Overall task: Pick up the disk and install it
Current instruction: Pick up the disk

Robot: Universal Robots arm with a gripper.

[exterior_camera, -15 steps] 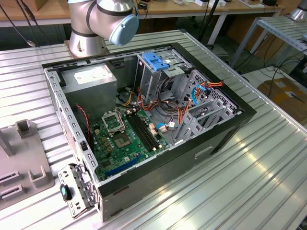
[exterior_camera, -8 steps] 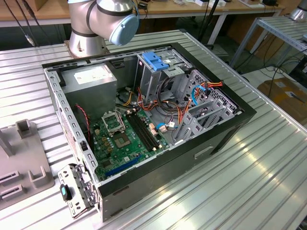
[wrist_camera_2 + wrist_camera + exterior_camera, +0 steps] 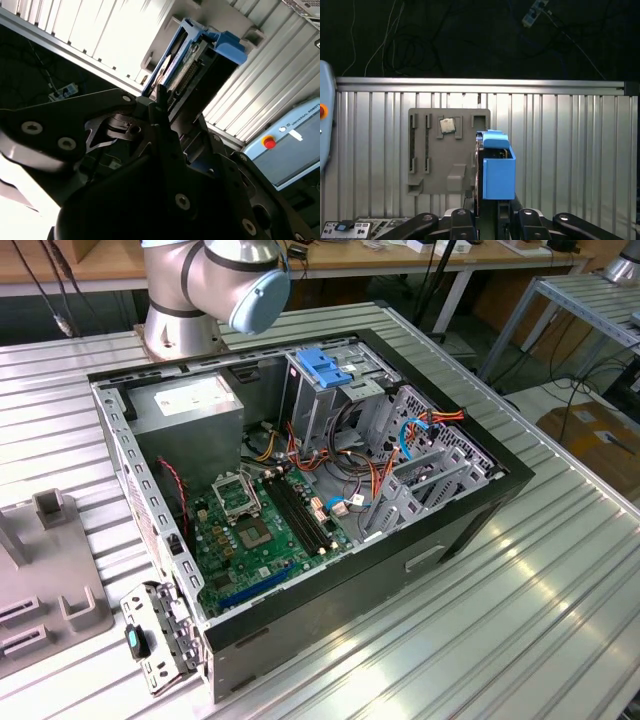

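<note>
Has the disk (image 3: 498,172) clamped by one end in the gripper (image 3: 492,212), sticking straight out beyond it. Holds it aloft, well above the grey fixture plate (image 3: 432,150) on the ribbed table (image 3: 570,150). Seems mid-carry: pickup done, install not yet. Likely calls for squaring it to the drive cage (image 3: 305,405) in the open computer case (image 3: 480,502).

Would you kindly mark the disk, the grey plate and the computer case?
the disk (image 3: 498,175), first wrist view, blue carrier face.
grey plate (image 3: 440,155), first wrist view, bare middle.
computer case (image 3: 470,520), exterior view, black side wall.
</note>
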